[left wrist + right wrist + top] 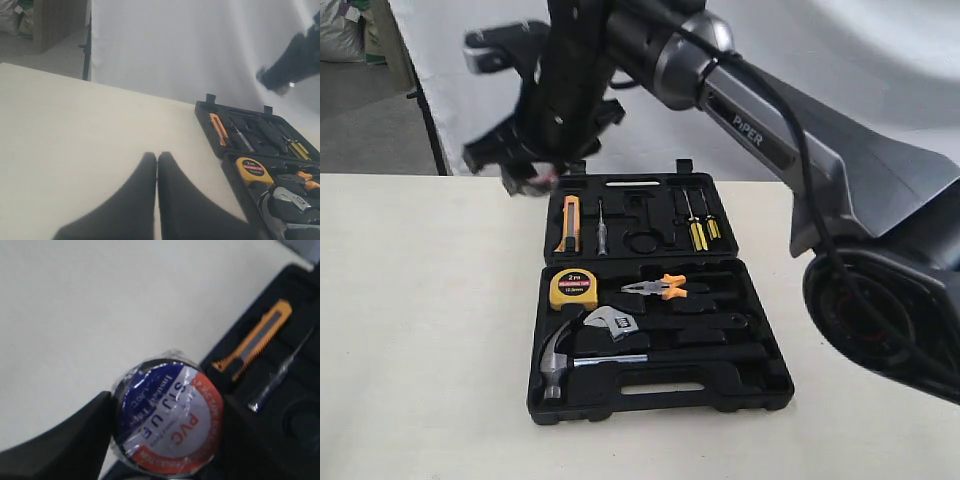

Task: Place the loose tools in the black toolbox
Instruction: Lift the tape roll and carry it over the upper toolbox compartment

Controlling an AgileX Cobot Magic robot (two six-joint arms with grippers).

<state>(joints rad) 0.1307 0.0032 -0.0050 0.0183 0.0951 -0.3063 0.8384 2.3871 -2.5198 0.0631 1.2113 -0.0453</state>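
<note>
Right gripper (165,426) clamped on tape roll (167,415), held above the table (420,320) just beside the open toolbox (765,392), near its orange knife (257,340), hammer (560,358) and wrench (616,322) lying in the toolbox, left gripper (157,161) fingers pressed together over the table.

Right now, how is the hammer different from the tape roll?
The hammer lies in the toolbox's front half; the tape roll is up in the air, pinched by the right gripper. The hammer is long, with a silver head and black handle; the tape roll is round, with a blue, red and white label under shiny wrap. Both are partly black.
</note>
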